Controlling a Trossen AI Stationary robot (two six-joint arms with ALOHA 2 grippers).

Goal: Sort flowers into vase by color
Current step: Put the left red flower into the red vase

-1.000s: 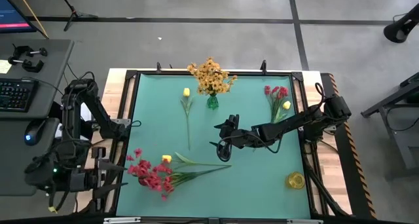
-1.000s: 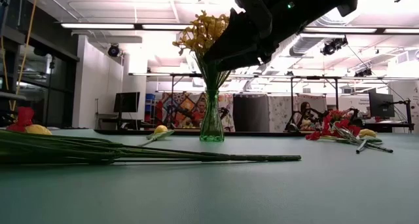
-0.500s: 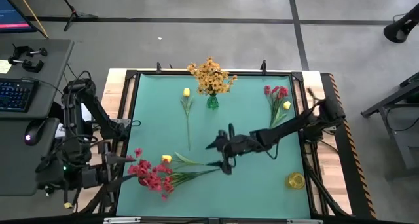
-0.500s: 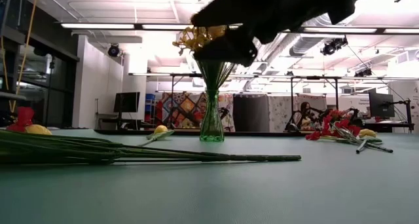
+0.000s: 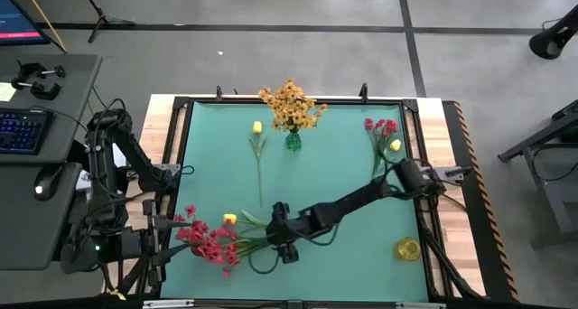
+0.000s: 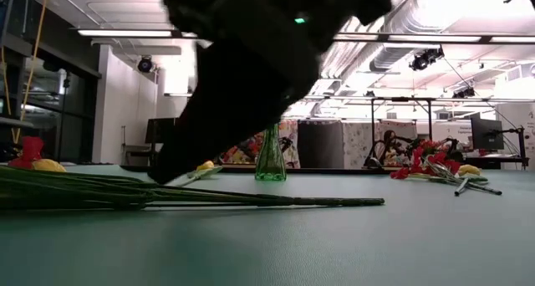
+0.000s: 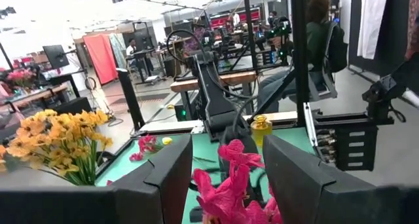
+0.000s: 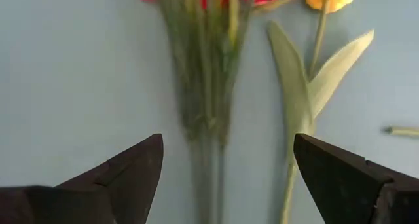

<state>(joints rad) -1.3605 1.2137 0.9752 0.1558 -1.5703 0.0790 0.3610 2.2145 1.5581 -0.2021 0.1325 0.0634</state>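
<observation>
A bunch of red flowers [image 5: 209,243] lies at the near left, its stems [image 5: 298,232] running toward the right. A yellow tulip [image 5: 229,220] lies beside it. My right gripper [image 5: 273,236] hovers open just above the stems [image 8: 203,86], pointing slantwise down, with one finger on each side and touching nothing. Orange flowers [image 5: 291,106] stand in the green vase [image 5: 293,142]. My left gripper [image 5: 165,238] waits open and level at the table's left edge, with the red blooms [image 7: 229,181] just ahead of it.
Another yellow tulip [image 5: 258,128] lies left of the green vase, its stem pointing toward the near edge. Red flowers with a yellow bud [image 5: 384,133] lie at the far right. A small yellow vase [image 5: 407,248] stands at the near right. The mat's middle is bare.
My right gripper has swung from the table's middle toward the near left and sunk, tipping its fingers downward, until it stands over the red bunch's stems. Its fingers have stayed open. The flowers have not moved.
</observation>
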